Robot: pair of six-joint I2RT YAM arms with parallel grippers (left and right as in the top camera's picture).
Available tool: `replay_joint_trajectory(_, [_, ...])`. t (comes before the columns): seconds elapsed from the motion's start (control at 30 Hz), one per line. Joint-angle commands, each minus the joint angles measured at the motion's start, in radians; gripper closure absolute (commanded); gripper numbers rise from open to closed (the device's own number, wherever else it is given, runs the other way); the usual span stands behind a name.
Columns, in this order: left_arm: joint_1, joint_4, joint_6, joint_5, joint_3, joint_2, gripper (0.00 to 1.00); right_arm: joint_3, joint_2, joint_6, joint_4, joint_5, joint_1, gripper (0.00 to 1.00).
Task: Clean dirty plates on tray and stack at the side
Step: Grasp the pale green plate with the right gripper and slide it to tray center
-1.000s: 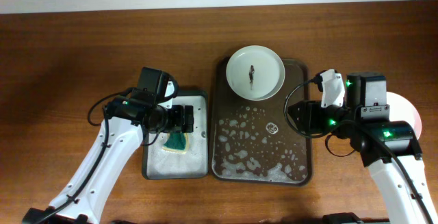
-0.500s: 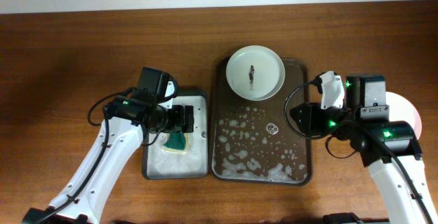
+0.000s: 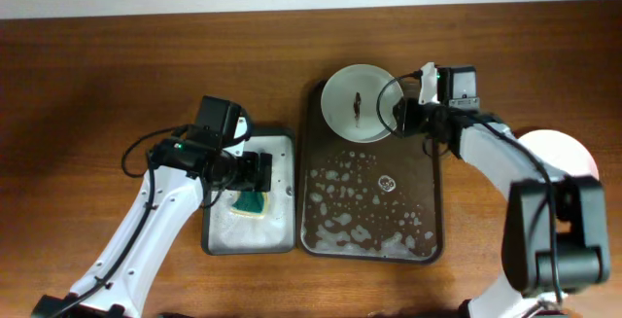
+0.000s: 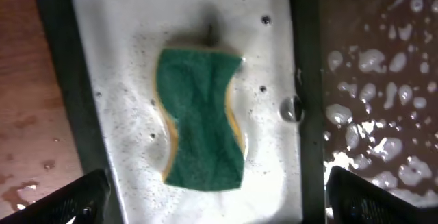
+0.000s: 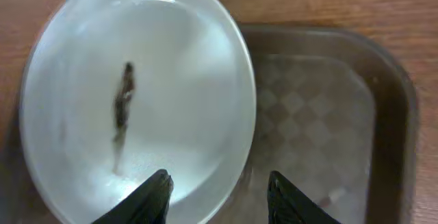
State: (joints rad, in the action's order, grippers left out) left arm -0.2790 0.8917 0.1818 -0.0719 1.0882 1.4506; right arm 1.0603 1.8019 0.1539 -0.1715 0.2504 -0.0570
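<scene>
Sponge [image 4: 202, 125] lies flat in the grey tray [image 4: 102, 59] in soapy water, so it is wet and ready for wiping. The left gripper [image 4: 217, 183] hangs straight above it, fingers spread wide to either side, holding nothing. There is room all round the sponge and the tray walls are well off, so a straight drop looks clear.

Just to the right is the brown tray [image 3: 432, 211], close along the grey tray's long side; touching or not, cannot tell. Suds [image 3: 340, 226] cover its floor, and the middle and near end carry no plate, which gives open room for sliding.

The one white plate [image 3: 362, 102] on it sits at the far end, its far edge overhanging the rim. The dark smear [image 5: 123, 104] in its centre says it is not cleaned yet.

The right gripper [image 5: 219, 183] is at that plate's right edge with its fingers apart, one over the plate and one over the tray floor. The plate rim lies between them, not clamped. Probably it is set there to pinch the rim and steady or pull the plate. The tray's raised side is near the outer finger, so sideways room is tight.

Far right, a pale plate [image 3: 569, 148] rests on the table off the tray, partly hidden by the arm. It is likely the stack; how many are in it, cannot tell.
</scene>
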Motion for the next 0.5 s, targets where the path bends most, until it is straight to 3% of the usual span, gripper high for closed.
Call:
replay_joint_trajectory(0.0, [0.004, 0.002, -0.012, -0.04, -0.001, -0.009, 0.01, 0.01, 0.1, 0.001, 0.153, -0.053, -0.009, 0.53])
replay_joint_trajectory(0.07, [0.004, 0.002, -0.012, -0.041, -0.001, -0.009, 0.01, 0.01, 0.143, 0.001, 0.186, -0.072, -0.009, 0.57])
replay_joint_trajectory(0.2, [0.004, 0.002, -0.012, -0.04, -0.001, -0.009, 0.01, 0.01, 0.187, 0.069, 0.201, -0.071, -0.009, 0.96])
replay_joint_trajectory(0.27, [0.004, 0.003, -0.012, -0.04, -0.001, -0.009, 0.0, 0.011, 0.127, 0.14, 0.106, -0.068, -0.008, 0.96])
replay_joint_trajectory(0.4, [0.004, 0.002, -0.012, -0.04, -0.001, -0.009, 0.0, 0.011, -0.192, 0.143, -0.221, -0.072, -0.008, 0.96])
replay_joint_trajectory(0.47, [0.004, 0.002, -0.012, -0.04, -0.001, -0.009, 0.0, 0.01, -0.353, 0.145, -0.465, -0.076, -0.008, 0.96])
